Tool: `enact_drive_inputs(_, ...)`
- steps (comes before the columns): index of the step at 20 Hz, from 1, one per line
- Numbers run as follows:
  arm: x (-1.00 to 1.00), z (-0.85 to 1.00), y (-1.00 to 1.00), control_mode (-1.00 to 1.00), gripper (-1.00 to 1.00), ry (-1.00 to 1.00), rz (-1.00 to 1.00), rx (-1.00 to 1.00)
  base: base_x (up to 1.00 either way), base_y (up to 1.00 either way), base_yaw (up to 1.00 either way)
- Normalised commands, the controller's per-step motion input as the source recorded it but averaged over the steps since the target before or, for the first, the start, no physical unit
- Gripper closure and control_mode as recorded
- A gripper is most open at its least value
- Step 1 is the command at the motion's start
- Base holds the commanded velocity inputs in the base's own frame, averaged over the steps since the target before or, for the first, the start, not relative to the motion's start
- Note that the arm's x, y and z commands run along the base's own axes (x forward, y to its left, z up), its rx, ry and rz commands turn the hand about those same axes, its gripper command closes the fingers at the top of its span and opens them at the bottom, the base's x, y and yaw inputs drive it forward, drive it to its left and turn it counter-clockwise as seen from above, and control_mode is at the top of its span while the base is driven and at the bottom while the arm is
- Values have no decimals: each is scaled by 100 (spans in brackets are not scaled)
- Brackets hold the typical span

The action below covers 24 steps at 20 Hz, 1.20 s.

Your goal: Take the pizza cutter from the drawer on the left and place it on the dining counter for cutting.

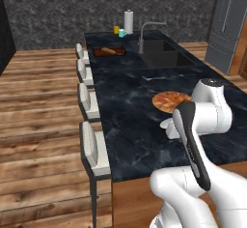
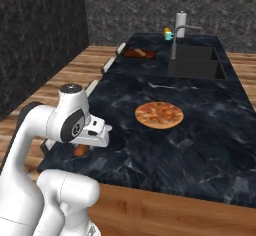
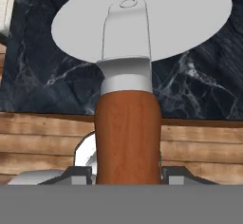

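Carry step, near its end: the cutter is out of the drawer and clenched in the gripper, the wooden handle pinched between the two fingertips with the steel fork and round blade pointing away from the hand. In the hand view the blade hangs over the black marble of the counter, while the handle end lies over the wood floor past the counter's edge, so the tool straddles that edge.

From the right base view the gripper sits at the counter's near left corner, and a bit of the reddish handle peeps out beneath the hand. How high the blade is above the marble I cannot tell.

The pizza lies near the middle of the counter, well apart from the gripper and toward the sink.

Next move, as I judge it: bring the hand further in over the marble, away from the corner, lower until the cutter rests flat, then let go. Releasing here risks the handle tipping off the edge.
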Motion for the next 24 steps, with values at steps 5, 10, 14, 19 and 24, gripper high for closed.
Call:
enact_drive_inputs(5, 100, -2, 31, -100, 100, 0, 6, 0, 0, 0, 0)
enact_drive_inputs(10, 100, -1, 27, -100, 100, 0, 5, 0, 0, 0, 0)
enact_drive_inputs(14, 100, -1, 7, -100, 100, 0, 0, 0, 0, 0, 0)
enact_drive_inputs(19, 99, 0, 0, -100, 100, 2, 0, 0, 0, 0, 0)
enact_drive_inputs(24, 96, 0, -4, -100, 100, 7, 0, 0, 0, 0, 0)
